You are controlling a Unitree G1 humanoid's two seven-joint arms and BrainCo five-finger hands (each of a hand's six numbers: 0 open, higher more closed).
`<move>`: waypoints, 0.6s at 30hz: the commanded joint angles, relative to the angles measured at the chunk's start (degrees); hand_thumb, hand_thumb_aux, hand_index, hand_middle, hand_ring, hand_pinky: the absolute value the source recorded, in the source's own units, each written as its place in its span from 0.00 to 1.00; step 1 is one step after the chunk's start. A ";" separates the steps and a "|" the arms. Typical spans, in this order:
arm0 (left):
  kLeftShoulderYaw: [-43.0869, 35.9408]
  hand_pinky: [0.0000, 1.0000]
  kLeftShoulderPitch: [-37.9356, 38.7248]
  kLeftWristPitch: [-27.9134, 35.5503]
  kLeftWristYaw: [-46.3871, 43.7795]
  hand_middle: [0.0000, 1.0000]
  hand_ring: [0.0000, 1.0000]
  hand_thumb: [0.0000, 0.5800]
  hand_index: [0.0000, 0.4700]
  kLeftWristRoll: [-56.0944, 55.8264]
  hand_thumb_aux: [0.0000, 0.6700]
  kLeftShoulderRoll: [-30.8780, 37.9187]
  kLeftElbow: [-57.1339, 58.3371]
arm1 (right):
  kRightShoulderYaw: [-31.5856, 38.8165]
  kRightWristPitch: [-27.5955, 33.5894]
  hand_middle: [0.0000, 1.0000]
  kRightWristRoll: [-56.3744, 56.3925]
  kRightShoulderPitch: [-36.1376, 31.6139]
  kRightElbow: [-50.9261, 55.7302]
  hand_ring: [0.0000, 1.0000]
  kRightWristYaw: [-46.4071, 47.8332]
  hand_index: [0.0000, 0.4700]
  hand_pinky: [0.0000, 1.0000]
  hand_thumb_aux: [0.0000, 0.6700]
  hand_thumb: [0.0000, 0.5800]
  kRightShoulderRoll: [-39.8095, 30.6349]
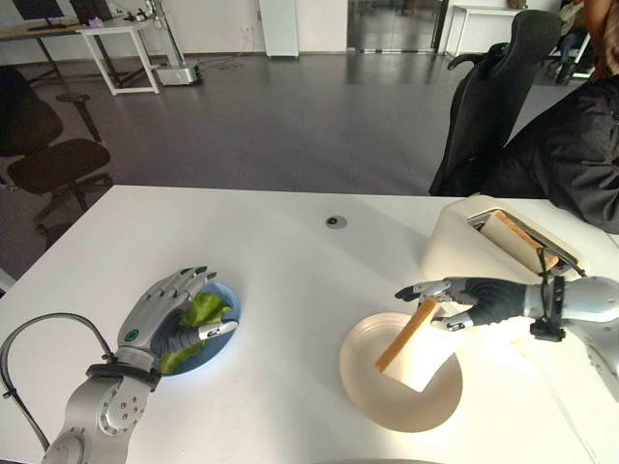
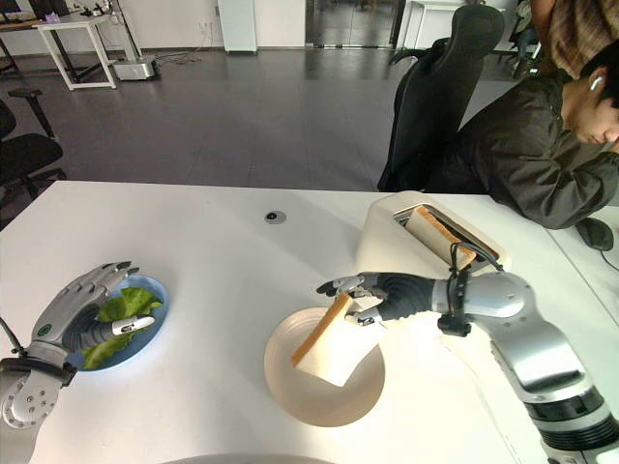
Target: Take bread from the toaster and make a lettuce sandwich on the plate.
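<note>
My right hand [image 1: 462, 296] holds a slice of bread [image 1: 414, 343] by its top edge, tilted, with its lower corner over the cream plate [image 1: 366, 387]. The white toaster [image 1: 455, 242] stands at the right with a second slice of bread [image 1: 511, 238] sticking up from its slot. My left hand [image 1: 164, 314] hovers over the small blue plate [image 1: 224, 340], fingers open above the green lettuce [image 1: 201, 311] lying in it.
A small round grommet [image 1: 336, 221] sits in the table near the far edge. A black cable [image 1: 39, 329] loops by my left forearm. A person in a dark jacket sits behind the toaster at the right, beside a black office chair [image 1: 488, 97].
</note>
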 commanded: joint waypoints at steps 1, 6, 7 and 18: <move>-0.46 0.00 1.55 2.90 -0.80 0.00 0.00 0.00 0.00 4.71 0.00 3.28 4.70 | 6.87 -3.66 0.00 -8.39 -1.87 3.63 0.00 -2.07 1.00 0.00 1.00 1.00 4.11; -0.11 0.00 3.18 7.04 -3.34 0.00 0.00 0.00 0.00 6.08 0.00 5.58 7.33 | 8.41 -6.77 0.00 -13.74 -2.40 6.44 0.00 -5.12 0.00 0.00 0.00 0.00 7.09; -0.14 0.00 3.46 7.69 -3.69 0.00 0.00 0.00 0.00 6.21 0.00 5.95 7.87 | 8.18 -7.34 0.00 -14.20 -2.38 6.82 0.00 -5.70 0.00 0.00 0.00 0.00 7.59; -4.83 0.00 3.85 9.32 -4.38 0.00 0.00 1.00 1.00 5.64 1.00 6.61 10.66 | 5.42 -9.43 0.00 -14.73 -3.56 7.64 0.00 -8.94 0.00 0.00 0.00 0.00 10.70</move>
